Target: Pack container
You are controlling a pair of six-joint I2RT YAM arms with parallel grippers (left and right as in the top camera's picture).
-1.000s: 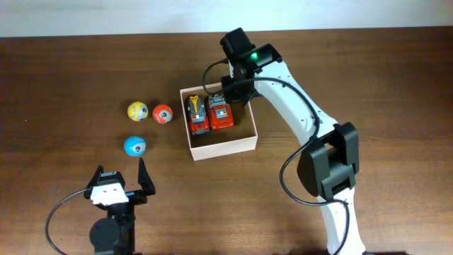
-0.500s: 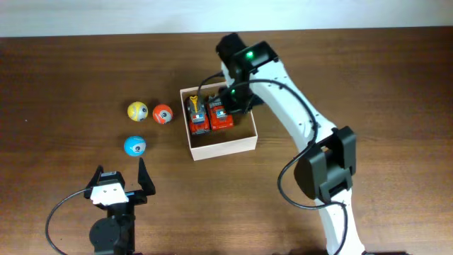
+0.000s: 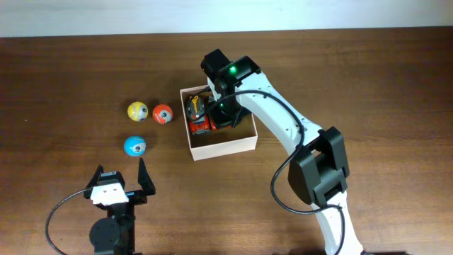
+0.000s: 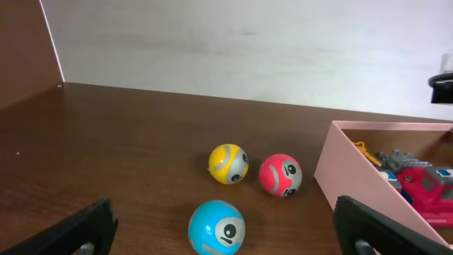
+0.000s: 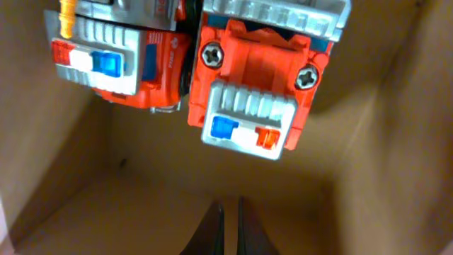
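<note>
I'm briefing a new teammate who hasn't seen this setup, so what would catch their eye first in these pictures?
Most striking are two orange-red toy trucks side by side in the cream container mid-table, with the right gripper reaching down into it, shut and empty. Left of the container, a yellow ball, a red ball and a blue ball sit loose on the dark wooden table.

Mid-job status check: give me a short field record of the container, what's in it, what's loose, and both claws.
container: cream box, open top, tan inside
inside: first orange-red truck and second orange-red truck, side by side
loose: yellow ball, red ball, blue ball, on the table left of the container
right claw: in the container over bare floor, shut, empty
left claw: open, holding nothing, below the blue ball in the overhead view
</note>
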